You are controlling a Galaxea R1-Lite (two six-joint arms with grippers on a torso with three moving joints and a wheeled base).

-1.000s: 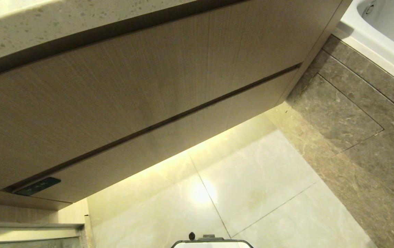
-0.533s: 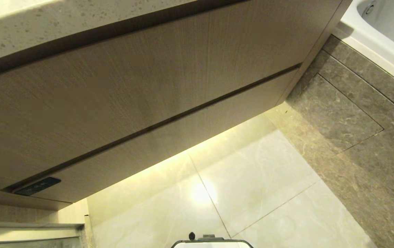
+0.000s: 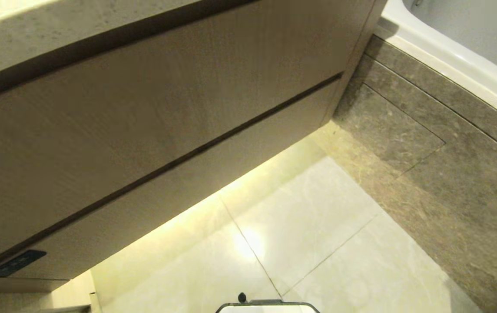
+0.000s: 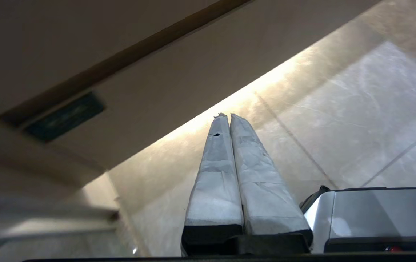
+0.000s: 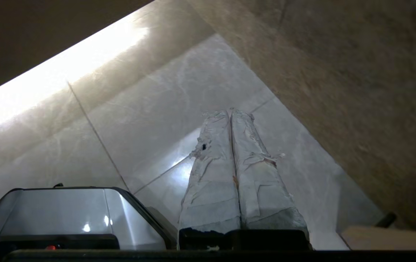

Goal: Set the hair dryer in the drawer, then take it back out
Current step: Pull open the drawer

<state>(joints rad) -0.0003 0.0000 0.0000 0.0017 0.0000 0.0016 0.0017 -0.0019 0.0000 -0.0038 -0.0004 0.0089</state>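
The drawer (image 3: 187,191) is the low light-brown wood-grain front at the bottom of the vanity, standing closed under a taller wood panel (image 3: 144,108). It also shows in the left wrist view as the drawer (image 4: 193,72). The hair dryer is out of view. My left gripper (image 4: 226,115) hangs over the floor tiles in front of the drawer, its white-wrapped fingers pressed together, shut and empty. My right gripper (image 5: 231,111) is likewise shut on nothing, above the floor near the grey stone wall. Neither gripper appears in the head view.
A speckled stone countertop (image 3: 35,34) overhangs the vanity. A white bathtub (image 3: 448,65) with a grey stone side (image 3: 426,152) stands on the right. Glossy pale floor tiles (image 3: 309,226) lie ahead of my base (image 3: 266,306). A dark label (image 3: 14,263) sits on the drawer's left end.
The whole head picture has shifted to the left, so the camera has moved; the vanity, tub and floor keep their places relative to one another.
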